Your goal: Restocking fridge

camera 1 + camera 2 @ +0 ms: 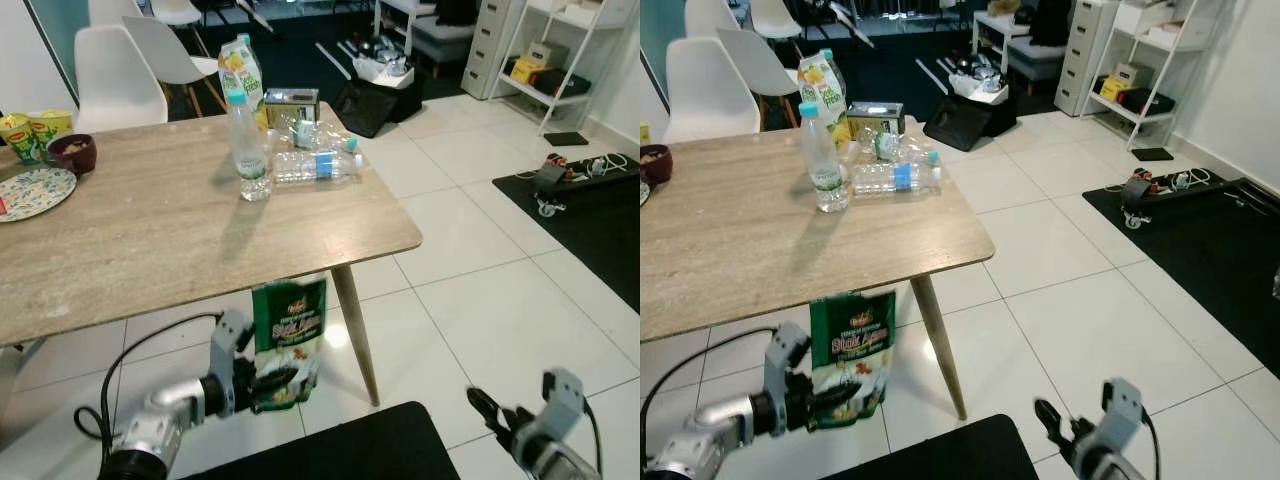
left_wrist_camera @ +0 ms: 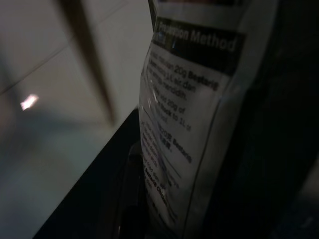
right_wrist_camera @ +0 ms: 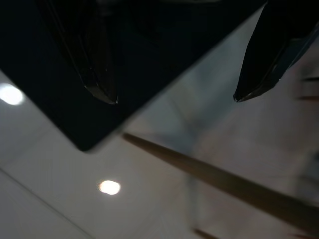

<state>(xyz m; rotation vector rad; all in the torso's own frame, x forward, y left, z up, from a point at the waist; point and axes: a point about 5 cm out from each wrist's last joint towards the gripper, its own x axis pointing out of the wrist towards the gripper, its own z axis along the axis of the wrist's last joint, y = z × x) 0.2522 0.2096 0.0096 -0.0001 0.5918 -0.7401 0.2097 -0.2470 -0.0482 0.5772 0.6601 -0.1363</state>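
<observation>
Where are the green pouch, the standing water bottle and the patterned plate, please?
green pouch (image 1: pixel 290 335), left eye view, middle of its printed front.
standing water bottle (image 1: pixel 247 150), left eye view, clear body above the label.
patterned plate (image 1: pixel 30 192), left eye view, bare centre.

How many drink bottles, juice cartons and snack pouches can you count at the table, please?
Clear plastic water bottles: 2, one upright, one lying on its side
Green and yellow juice carton: 1
Green snack pouch held in the left hand: 1
Total: 4
</observation>
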